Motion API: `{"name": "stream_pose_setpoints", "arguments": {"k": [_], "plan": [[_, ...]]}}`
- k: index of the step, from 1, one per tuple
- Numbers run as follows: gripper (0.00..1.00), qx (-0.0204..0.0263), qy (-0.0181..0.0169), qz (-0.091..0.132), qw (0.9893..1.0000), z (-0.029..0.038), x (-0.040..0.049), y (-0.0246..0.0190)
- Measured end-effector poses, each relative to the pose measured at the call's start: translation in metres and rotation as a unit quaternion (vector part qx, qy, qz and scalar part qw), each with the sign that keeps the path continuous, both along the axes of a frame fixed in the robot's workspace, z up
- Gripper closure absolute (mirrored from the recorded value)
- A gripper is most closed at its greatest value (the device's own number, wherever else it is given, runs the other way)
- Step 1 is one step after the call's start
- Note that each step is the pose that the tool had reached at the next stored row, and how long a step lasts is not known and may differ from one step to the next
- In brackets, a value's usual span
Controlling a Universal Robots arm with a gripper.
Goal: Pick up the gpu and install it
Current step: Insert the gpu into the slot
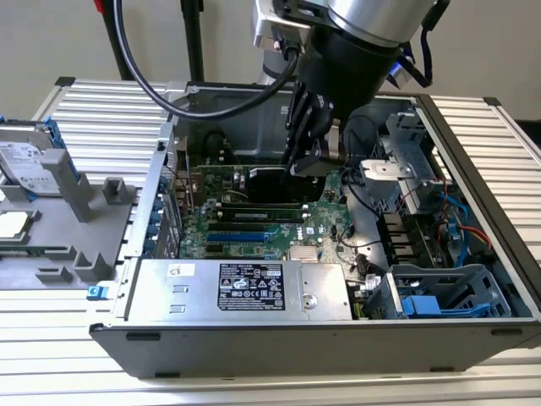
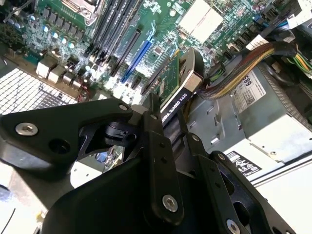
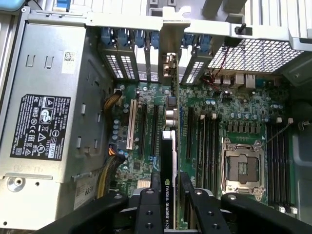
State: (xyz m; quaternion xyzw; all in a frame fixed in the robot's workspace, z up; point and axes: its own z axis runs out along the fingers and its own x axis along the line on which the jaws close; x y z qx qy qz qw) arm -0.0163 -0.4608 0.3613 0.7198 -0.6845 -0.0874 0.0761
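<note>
Black fingers of the gripper point(image 3: 168, 202), reaching straight down from the arm into the open computer case point(image 1: 473, 161), are closed on the top edge of the gpu point(image 3: 168, 161), a thin card with a black shroud standing on edge over the motherboard point(image 3: 214, 112) slots.

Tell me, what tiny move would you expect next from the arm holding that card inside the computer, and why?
Probably a slow push straight down. The gripper is clamped on the card, which stands on edge over the motherboard, lined up along a slot with its metal end at the case's rear openings. Whether it is fully seated cannot be told.
</note>
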Motion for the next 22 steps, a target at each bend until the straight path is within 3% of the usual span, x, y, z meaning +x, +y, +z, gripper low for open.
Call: {"name": "stream_pose_setpoints", "arguments": {"k": [22], "plan": [[1.00, 0.0000, 0.0000, 0.000, 1.0000, -0.0054, -0.0002, 0.0003]]}}
